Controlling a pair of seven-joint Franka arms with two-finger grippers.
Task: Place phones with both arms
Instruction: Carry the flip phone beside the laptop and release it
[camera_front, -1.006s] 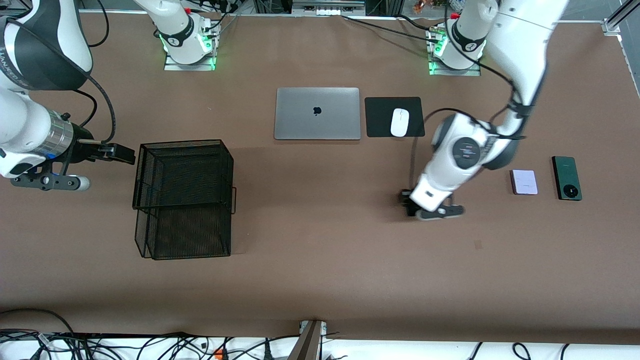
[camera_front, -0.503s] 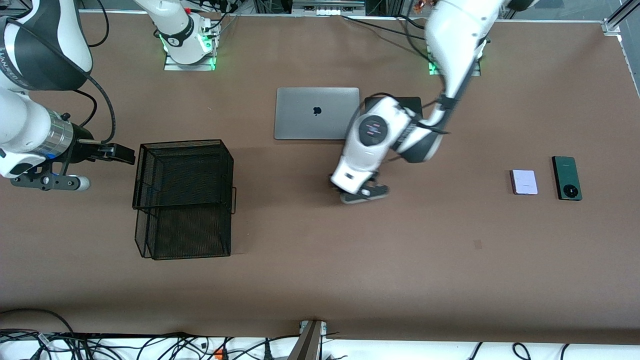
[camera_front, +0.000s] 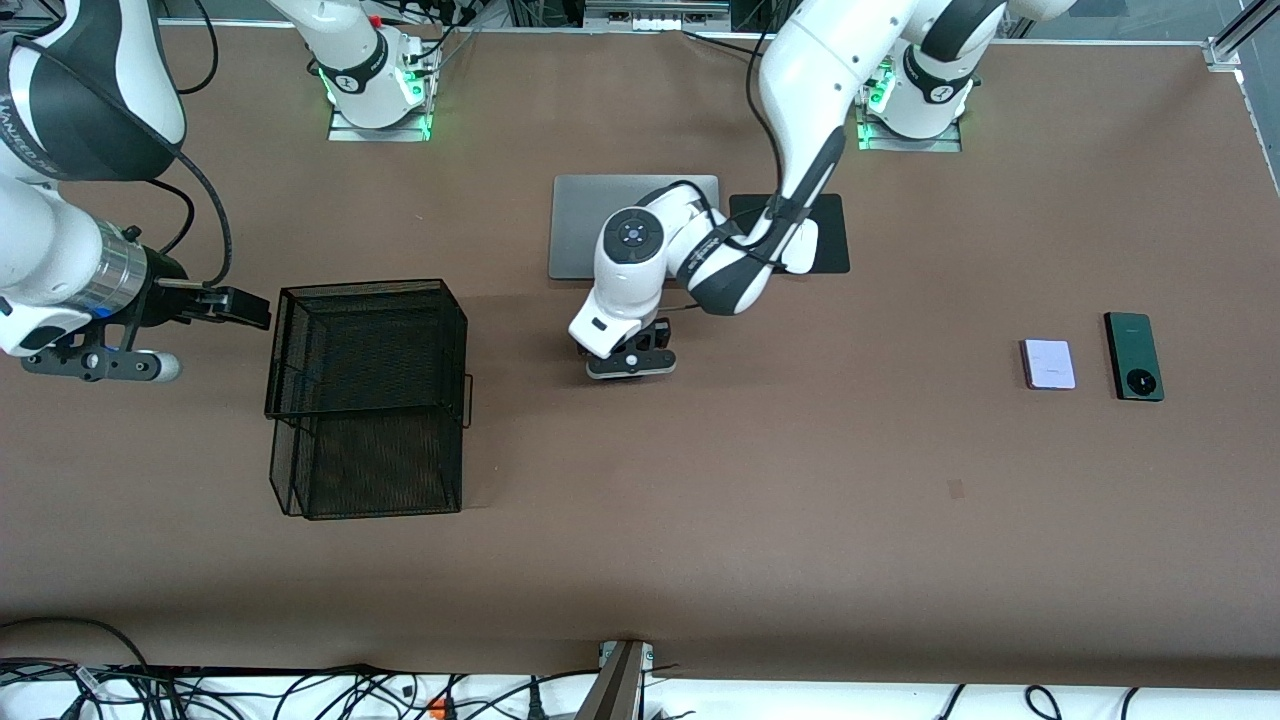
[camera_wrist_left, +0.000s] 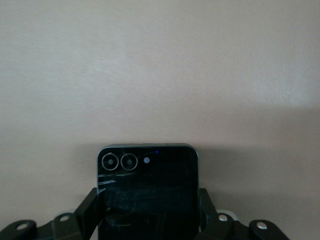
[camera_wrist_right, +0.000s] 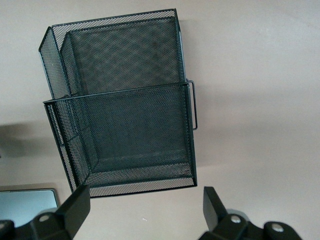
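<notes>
Brown tabletop (camera_front: 700, 520): left gripper (camera_front: 630, 362), pinching the black phone (camera_wrist_left: 147, 192), has swung mid-table toward the mesh basket (camera_front: 365, 395); right gripper (camera_wrist_right: 145, 210) waits, spread, beside the basket.

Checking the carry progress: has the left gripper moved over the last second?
Yes. The left gripper, shut on the black phone, has travelled from near the lilac phone toward the mesh basket, now just below the laptop.

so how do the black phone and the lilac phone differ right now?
The black phone is clamped in the left gripper, up over bare table near the laptop; the lilac phone lies flat on the table beside the green phone. The black phone is dark and glossy, the lilac phone pale. Both are small and squarish.
</notes>
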